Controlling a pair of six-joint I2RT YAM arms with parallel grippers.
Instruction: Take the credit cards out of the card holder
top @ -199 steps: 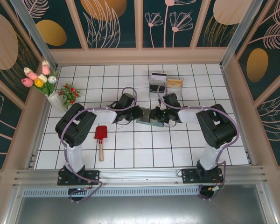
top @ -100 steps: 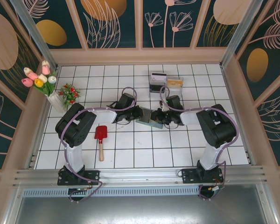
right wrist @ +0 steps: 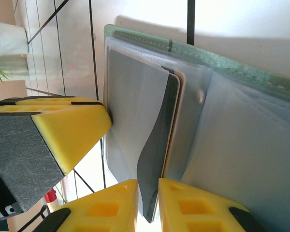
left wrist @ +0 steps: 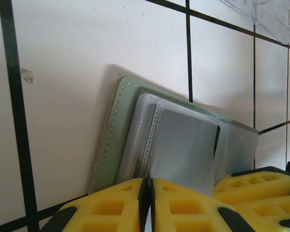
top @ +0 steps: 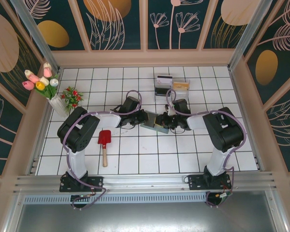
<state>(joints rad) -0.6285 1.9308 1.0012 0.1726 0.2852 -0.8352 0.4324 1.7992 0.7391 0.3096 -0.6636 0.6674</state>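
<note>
Bright, even light throughout — the card holder (left wrist: 111, 145) casts a soft shadow, and white tiles (right wrist: 241, 24) wash out.

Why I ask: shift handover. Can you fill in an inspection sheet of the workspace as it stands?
Surface: white tiled table, dark grout, one small scuff in the left wrist view.
Job's things: card holder lies open mid-table; a white striped card and a tan-gold card are at the clear boxes.
Clutter: red toy shovel, tulip vase, small berry plant.
Grippers: left gripper is shut on the holder's pocket leaves; right gripper is slightly open around a dark sheet, card or leaf unclear.
Cables: purple cables loop over both arms, clear of the holder.
Surroundings: floral wall panels, metal rail.
</note>
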